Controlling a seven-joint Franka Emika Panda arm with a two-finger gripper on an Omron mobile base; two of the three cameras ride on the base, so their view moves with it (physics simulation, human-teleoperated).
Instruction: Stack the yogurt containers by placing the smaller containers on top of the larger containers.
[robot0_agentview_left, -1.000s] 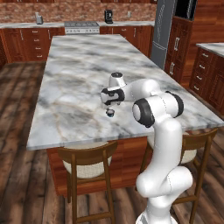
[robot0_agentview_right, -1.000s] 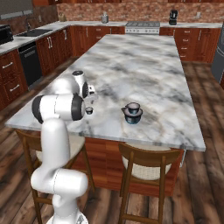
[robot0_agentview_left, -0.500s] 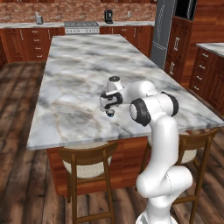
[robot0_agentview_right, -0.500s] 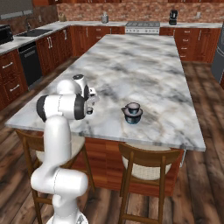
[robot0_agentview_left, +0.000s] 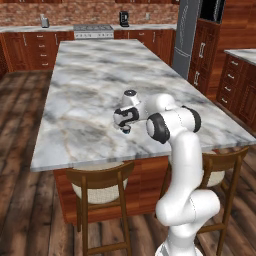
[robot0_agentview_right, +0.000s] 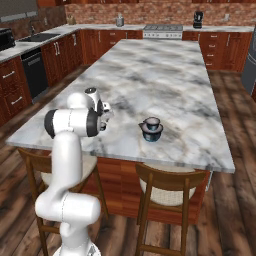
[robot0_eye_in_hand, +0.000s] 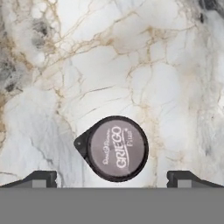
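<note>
Open pincer (robot0_eye_in_hand: 112, 178) above smaller yogurt cup (robot0_eye_in_hand: 116, 148), larger cup (robot0_agentview_right: 151, 129) apart, bare marble counter (robot0_agentview_right: 165, 75) around

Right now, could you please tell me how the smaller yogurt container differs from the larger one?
The smaller container lies below the open end effector, between its fingertips; the larger container stands apart. The smaller container shows a grey lid with lettering and a pull tab; the larger container shows a dark blue body with a paler top. Both stand upright on the marble counter, the larger one with another container stacked on top.

Even, bright rendered light; soft sheen on the marble counter (robot0_agentview_left: 100, 90); faint shadows, base views slightly soft, hand view sharp
</note>
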